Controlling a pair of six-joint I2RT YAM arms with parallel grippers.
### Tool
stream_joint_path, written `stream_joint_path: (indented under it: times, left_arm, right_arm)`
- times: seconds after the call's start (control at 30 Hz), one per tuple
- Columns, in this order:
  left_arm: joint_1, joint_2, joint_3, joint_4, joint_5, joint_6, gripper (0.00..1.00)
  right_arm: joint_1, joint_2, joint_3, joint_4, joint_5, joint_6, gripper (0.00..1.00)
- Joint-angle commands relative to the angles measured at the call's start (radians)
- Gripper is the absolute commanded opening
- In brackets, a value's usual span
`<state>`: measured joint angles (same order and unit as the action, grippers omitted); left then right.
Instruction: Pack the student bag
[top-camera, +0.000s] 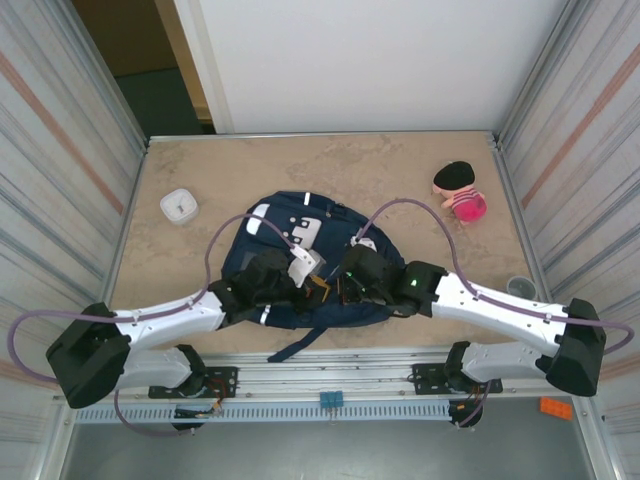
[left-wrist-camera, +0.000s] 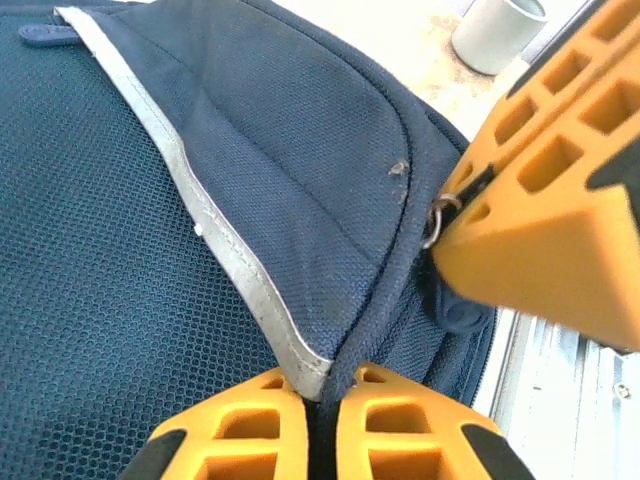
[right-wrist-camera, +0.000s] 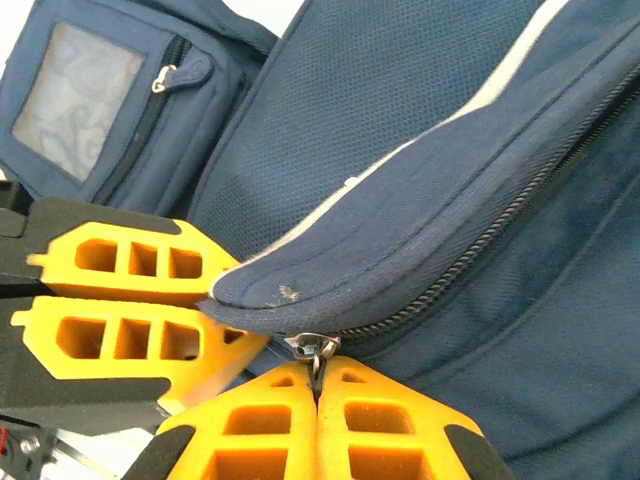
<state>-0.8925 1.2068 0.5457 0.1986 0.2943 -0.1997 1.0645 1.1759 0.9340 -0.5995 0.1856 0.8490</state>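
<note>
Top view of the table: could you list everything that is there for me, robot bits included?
student bag: one, navy blue with white stripes, middle of the table
zipper pull: one, metal, on the bag's zip, pinched by the right tool
plush toy: one, pink with a black cap, far right part of the table
square item: one, white, far left part of the table, apart from the bag
cup: one, grey, by the table's right edge
table: one, beige and mottled, under it all
left tool: one, orange fingers, shut on a seam of the bag
right tool: one, orange fingers, shut on the zipper pull
</note>
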Motion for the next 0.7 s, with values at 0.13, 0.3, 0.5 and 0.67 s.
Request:
stream_joint_path:
  times: [0.13, 0.3, 0.5, 0.67]
  left_arm:
    - [-0.001, -0.065, 0.021, -0.172, -0.076, 0.148, 0.0]
    - [0.0, -0.079, 0.033, -0.214, -0.053, 0.2, 0.0]
    - [-0.001, -0.106, 0.02, -0.194, -0.043, 0.217, 0.0]
    - [0.0, -0.115, 0.017, -0.169, -0.023, 0.211, 0.0]
  right_arm:
    - [-0.095, 0.031, 0.139, -0.264, -0.089, -0.213, 0.0]
    - [-0.156, 0.09, 0.186, -0.316, -0.151, -0.349, 0.0]
    - [-0.185, 0.133, 0.168, -0.281, -0.235, -0.479, 0.0]
    - [-0.188, 0.115, 0.075, -0.126, -0.333, -0.489, 0.19]
